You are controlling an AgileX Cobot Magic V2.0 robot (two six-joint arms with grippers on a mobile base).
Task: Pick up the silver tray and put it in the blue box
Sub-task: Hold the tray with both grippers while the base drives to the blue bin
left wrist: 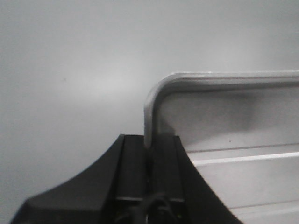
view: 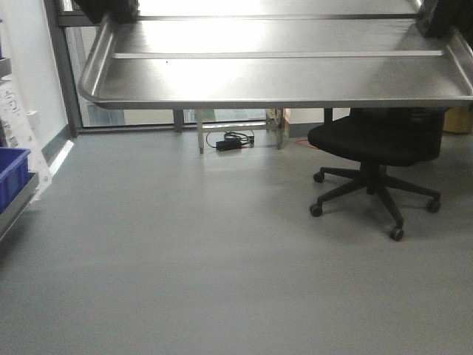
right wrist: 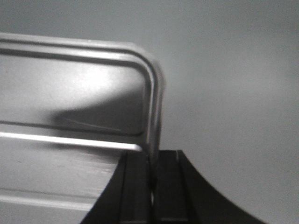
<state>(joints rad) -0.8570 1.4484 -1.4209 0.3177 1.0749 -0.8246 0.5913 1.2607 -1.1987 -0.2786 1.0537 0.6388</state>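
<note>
Left gripper [left wrist: 150, 141] pinches the left rim of the tray [view: 273, 74] near a corner; right gripper [right wrist: 152, 157] pinches its right rim. It hangs above the floor [view: 185, 259], chair [view: 373, 140] behind.

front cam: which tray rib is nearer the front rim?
The lower rib of the silver tray, bordering the wide floor strip above that rim; the other rib runs higher, near the frame's top.

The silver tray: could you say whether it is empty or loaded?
Empty where visible: the silver tray shows bare ribbed floor; left claw and right claw pinch its rims.
</note>
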